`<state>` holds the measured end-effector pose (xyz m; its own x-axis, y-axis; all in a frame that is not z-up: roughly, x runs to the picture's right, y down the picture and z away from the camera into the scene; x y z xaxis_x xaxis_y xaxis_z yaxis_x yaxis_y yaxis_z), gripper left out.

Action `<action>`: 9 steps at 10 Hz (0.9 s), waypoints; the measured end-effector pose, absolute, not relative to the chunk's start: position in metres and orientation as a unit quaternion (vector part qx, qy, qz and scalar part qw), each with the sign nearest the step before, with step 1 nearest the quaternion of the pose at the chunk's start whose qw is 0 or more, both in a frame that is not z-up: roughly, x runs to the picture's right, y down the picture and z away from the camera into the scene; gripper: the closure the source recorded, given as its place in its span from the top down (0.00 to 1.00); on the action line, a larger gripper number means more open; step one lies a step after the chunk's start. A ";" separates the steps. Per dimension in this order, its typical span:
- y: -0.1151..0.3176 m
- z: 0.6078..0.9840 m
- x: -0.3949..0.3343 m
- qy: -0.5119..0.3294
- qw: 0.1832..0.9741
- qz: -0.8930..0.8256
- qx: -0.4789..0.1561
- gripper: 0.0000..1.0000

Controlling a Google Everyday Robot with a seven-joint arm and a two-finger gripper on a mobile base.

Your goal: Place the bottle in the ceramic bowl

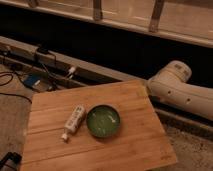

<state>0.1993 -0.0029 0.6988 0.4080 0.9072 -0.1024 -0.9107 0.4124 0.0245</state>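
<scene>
The bottle [74,120], small and white with a dark label, lies on its side on the wooden table [130,145], its cap pointing toward the front left. The ceramic bowl [103,120], dark green with a paler inside, stands just right of the bottle, almost touching it, and holds nothing. The robot's white arm [175,89] reaches in from the right, past the table's far right corner. The gripper's yellowish fingertip shows over that corner.
Cables and a blue box [31,80] lie on the floor at the far left beside a grey rail [75,65]. A dark wall with a railing runs behind the table. Speckled floor shows at the right.
</scene>
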 end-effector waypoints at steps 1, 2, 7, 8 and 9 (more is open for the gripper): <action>-0.002 0.694 0.158 0.036 0.850 0.525 -0.031 0.80; 0.001 0.690 0.129 0.025 0.857 0.513 -0.041 0.80; 0.013 0.679 0.077 0.002 0.872 0.487 -0.058 0.80; 0.013 0.679 0.075 0.001 0.871 0.488 -0.059 0.80; 0.013 0.680 0.078 0.002 0.866 0.497 -0.056 0.80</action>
